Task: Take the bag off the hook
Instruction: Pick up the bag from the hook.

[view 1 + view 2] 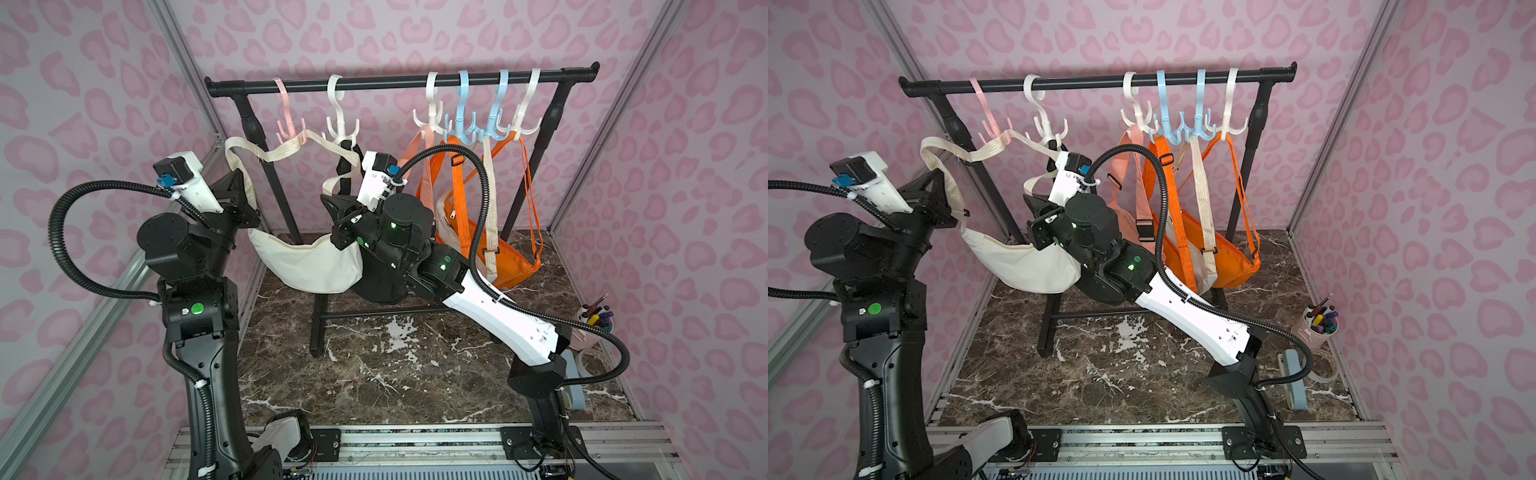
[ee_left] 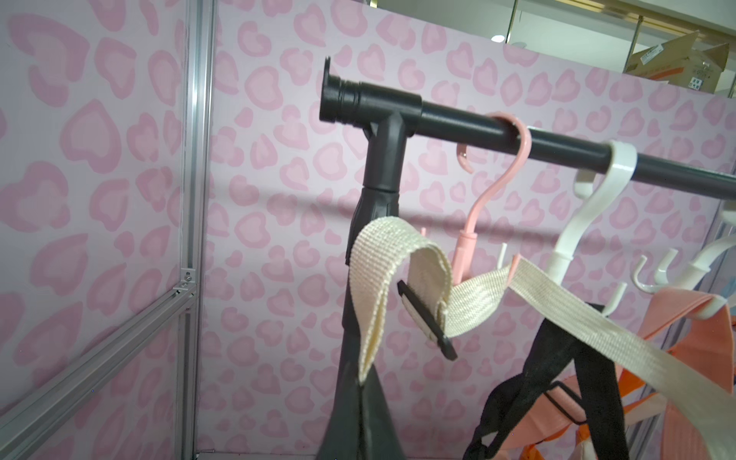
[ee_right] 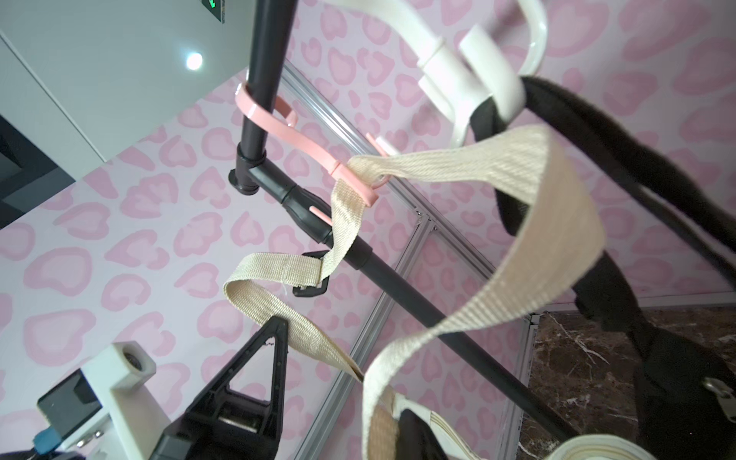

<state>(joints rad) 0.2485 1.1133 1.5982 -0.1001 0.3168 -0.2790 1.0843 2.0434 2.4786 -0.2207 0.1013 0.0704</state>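
A cream bag (image 1: pixel 307 266) (image 1: pixel 1021 266) sags between my two grippers in both top views. Its webbing strap (image 1: pixel 286 150) (image 2: pixel 529 294) (image 3: pixel 498 167) still lies over a prong of the pink hook (image 1: pixel 286 112) (image 1: pixel 988 114) (image 2: pixel 474 223) (image 3: pixel 306 145) on the black rail (image 1: pixel 395 81). My left gripper (image 1: pixel 242 183) (image 1: pixel 942 183) (image 2: pixel 364 388) is shut on the strap's left run, below the slider buckle (image 2: pixel 426 322). The right gripper (image 1: pixel 332 208) (image 1: pixel 1032 208) (image 3: pixel 398 418) is shut on the strap where it joins the bag's right end.
A white hook (image 1: pixel 340 120) beside the pink one carries a black bag (image 1: pixel 380 286) just behind my right arm. Peach and orange bags (image 1: pixel 511 257) hang from hooks to the right. A pen cup (image 1: pixel 590 328) and a tape roll (image 1: pixel 592 361) stand at the right wall.
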